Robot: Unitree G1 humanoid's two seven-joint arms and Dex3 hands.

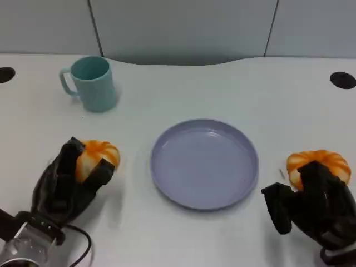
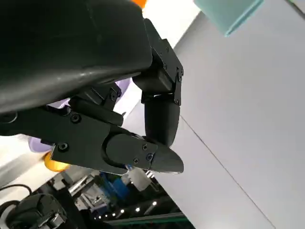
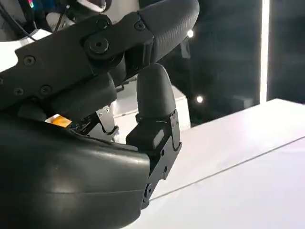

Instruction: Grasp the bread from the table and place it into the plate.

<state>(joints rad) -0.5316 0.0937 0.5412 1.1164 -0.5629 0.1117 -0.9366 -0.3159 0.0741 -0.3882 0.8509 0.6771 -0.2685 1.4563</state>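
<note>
Two orange bread rolls lie on the white table. The left roll (image 1: 99,153) lies just beyond the fingers of my left hand (image 1: 69,181), which is above the table and does not hold it; its edge (image 2: 138,2) shows past the hand's shell. The right roll (image 1: 320,162) lies at the table's right, and my right hand (image 1: 311,208) reaches it from the near side with fingers over its near edge and the thumb held apart to the left. A sliver of that roll (image 3: 59,121) shows between the fingers. The lavender plate (image 1: 167,172) lies between both hands with nothing in it.
A teal mug (image 1: 92,83) stands at the back left, beyond the left roll. Two dark holes (image 1: 342,79) sit in the table's far corners. Open table lies around the plate. A grey partition wall runs behind the table.
</note>
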